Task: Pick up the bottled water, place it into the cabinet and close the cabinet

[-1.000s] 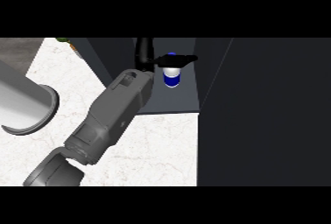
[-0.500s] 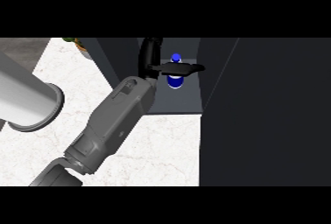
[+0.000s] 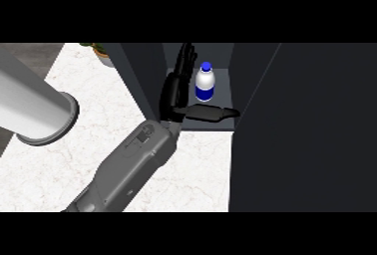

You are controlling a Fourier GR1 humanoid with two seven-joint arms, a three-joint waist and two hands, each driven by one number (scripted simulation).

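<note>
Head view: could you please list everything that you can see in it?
bottle: one, white with blue cap and label, upright inside the cabinet
cabinet: one, dark, open, top middle
door: one, dark, right side
counter: one, white marble, left and bottom
plant: one, green, partly seen, top left
cylindrical object: one, grey-white, left edge, on the counter
left hand: one, black, open, in the cabinet left of the bottle, on a grey forearm
</note>
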